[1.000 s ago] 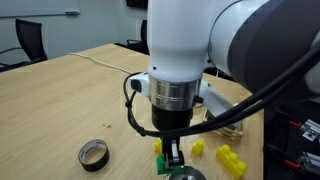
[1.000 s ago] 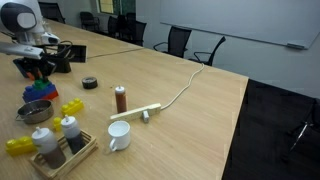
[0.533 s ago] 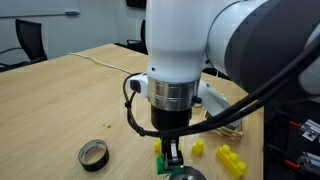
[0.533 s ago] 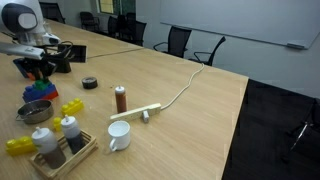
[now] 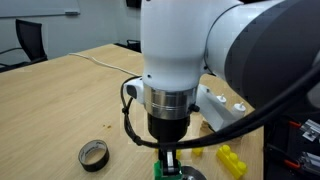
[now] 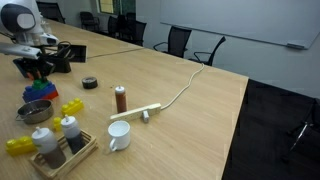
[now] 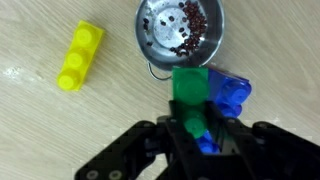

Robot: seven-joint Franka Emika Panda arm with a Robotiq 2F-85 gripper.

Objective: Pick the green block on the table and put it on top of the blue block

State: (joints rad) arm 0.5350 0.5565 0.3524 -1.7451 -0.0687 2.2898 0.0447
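Observation:
In the wrist view my gripper (image 7: 192, 125) is shut on the green block (image 7: 190, 88), a studded brick held between the two black fingers. The blue block (image 7: 232, 95) lies right under it and to its right, partly covered by the green one; whether they touch I cannot tell. In an exterior view the gripper (image 5: 168, 158) hangs low over the table (image 5: 60, 100), with a green edge (image 5: 157, 168) showing beside the fingers. In an exterior view the gripper (image 6: 35, 68) is at the far left of the table (image 6: 190, 120).
A metal bowl of red beans (image 7: 182, 35) sits just beyond the blocks. A yellow brick (image 7: 78, 55) lies to their left. Around are a black tape roll (image 5: 93, 154), yellow bricks (image 5: 230, 158), a brown bottle (image 6: 120, 98), a white mug (image 6: 119, 135) and a tray of bottles (image 6: 62, 148).
The arm has come down a little and turned slightly, carrying the green block lower towards the table. Nothing else has moved.

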